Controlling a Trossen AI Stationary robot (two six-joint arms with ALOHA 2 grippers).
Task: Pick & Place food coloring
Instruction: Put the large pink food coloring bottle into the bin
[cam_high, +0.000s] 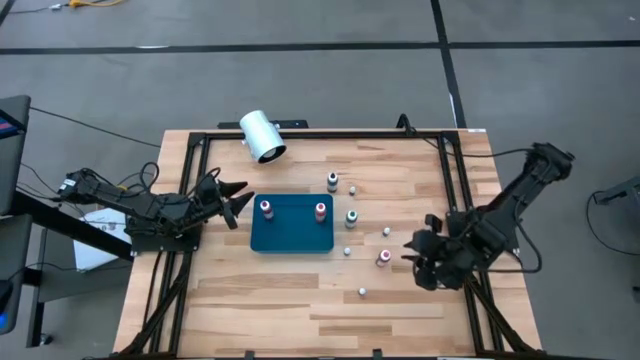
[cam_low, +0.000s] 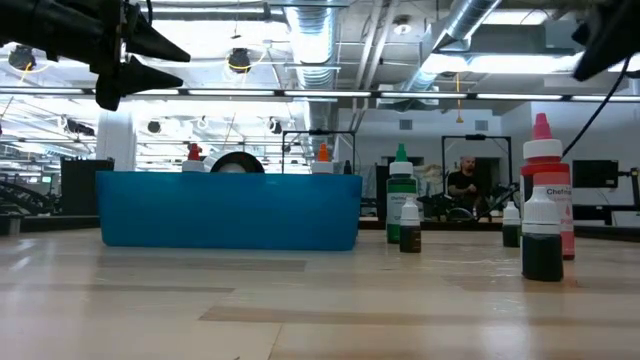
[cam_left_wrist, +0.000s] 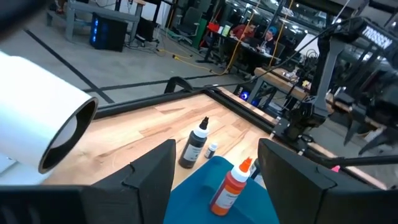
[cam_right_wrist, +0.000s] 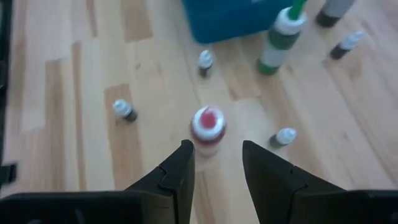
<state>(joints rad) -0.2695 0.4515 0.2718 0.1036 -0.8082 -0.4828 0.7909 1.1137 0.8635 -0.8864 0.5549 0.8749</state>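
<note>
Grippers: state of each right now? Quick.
Left gripper: open, empty, at the teal tray's left edge.
Right gripper: open, empty, fingers to the right of the pink-topped bottle and above it, not closed.

Food coloring bottles: two upright in tray, rest scattered upright on table.
Red- and orange-topped pair (cam_high: 266, 208) (cam_high: 320, 210) in tray; dark (cam_high: 332, 181), green (cam_high: 351, 216), pink (cam_high: 384, 258) bottles nearby; tiny whitish pieces (cam_high: 362, 292) between.

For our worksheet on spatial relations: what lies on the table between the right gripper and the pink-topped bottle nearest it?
Nothing: in the right wrist view, only bare wood separates the open right gripper from the pink-topped bottle.
</note>
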